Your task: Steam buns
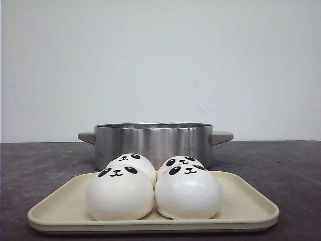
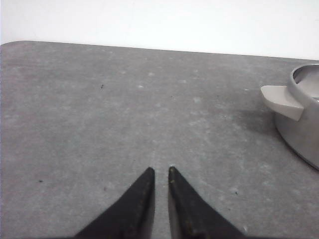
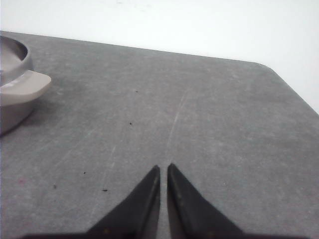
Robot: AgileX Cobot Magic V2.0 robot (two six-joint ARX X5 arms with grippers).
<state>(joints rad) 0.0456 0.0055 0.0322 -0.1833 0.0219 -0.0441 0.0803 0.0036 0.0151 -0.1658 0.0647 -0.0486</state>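
Observation:
Several white panda-faced buns sit together on a cream tray (image 1: 251, 211) at the front: a front left bun (image 1: 119, 193), a front right bun (image 1: 188, 193), a back left bun (image 1: 134, 163) and a back right bun (image 1: 179, 161). A steel pot (image 1: 153, 140) with grey handles stands just behind the tray. My left gripper (image 2: 160, 170) is shut and empty over bare table, left of the pot (image 2: 304, 112). My right gripper (image 3: 163, 167) is shut and empty over bare table, right of the pot (image 3: 15, 92). Neither gripper shows in the front view.
The dark grey table (image 1: 281, 165) ends at a white wall behind. Its far edge (image 2: 149, 48) and a rounded far right corner (image 3: 271, 67) show in the wrist views.

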